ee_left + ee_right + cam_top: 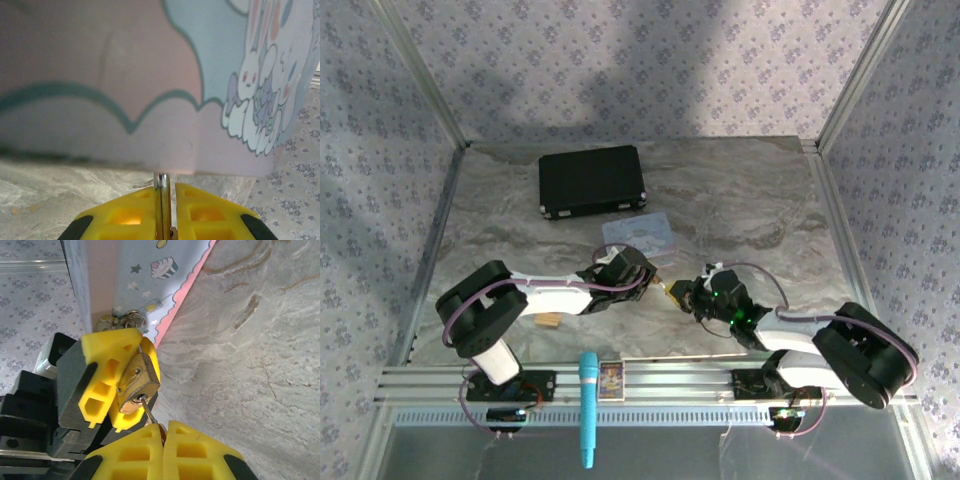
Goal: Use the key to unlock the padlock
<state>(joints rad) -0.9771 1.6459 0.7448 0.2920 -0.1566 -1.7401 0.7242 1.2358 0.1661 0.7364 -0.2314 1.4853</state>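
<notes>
The brass padlock is pinched between the yellow fingers of my left gripper, keyhole end turned toward the right arm. In the left wrist view the left gripper is shut on the padlock's brass body. My right gripper is shut on the small silvery key, and the key's blade reaches into the keyhole at the bottom of the lock body. Seen from above, the two grippers meet over mid-table, the right gripper just right of the padlock.
A pale blue tin with cartoon prints stands just behind the grippers, close to both. A black case lies at the back. A tan block sits under the left arm; a teal microphone and small box rest on the front rail.
</notes>
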